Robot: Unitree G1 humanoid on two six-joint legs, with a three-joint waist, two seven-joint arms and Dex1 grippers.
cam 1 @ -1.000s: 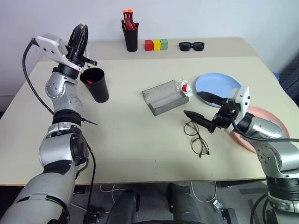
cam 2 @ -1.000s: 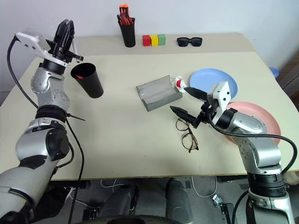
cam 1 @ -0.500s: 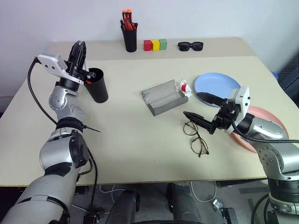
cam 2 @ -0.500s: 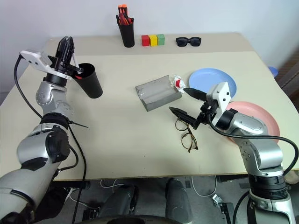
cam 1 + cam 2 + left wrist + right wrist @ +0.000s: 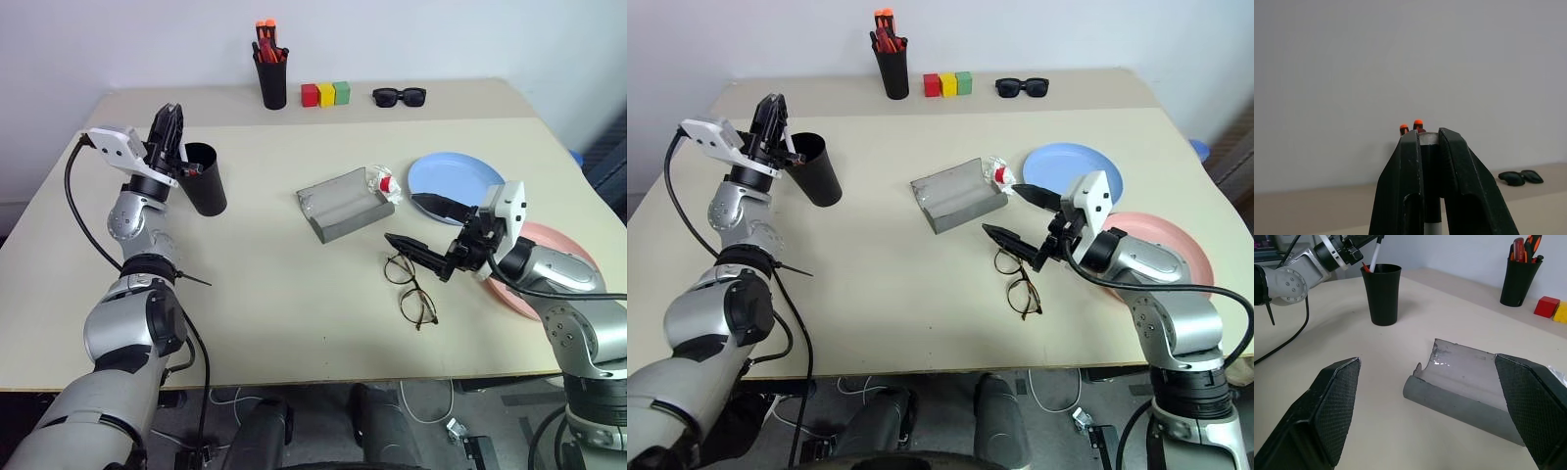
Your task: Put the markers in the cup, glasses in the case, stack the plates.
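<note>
left hand (image 5: 1354, 246) clamping marker (image 5: 1375, 257), right hand (image 5: 431, 233) wide

Office-like desk (image 5: 294, 323), pen holder (image 5: 273, 83)

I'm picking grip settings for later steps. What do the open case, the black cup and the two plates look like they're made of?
Case: grey, smooth surface, some shine on the inside; probably plastic.
Cup: matte black with a thin, even rim; likely plastic.
Blue plate and pink plate: smooth, flat pastel colour with a dull sheen; plastic or melamine by the look, though ceramic can't be ruled out.
</note>
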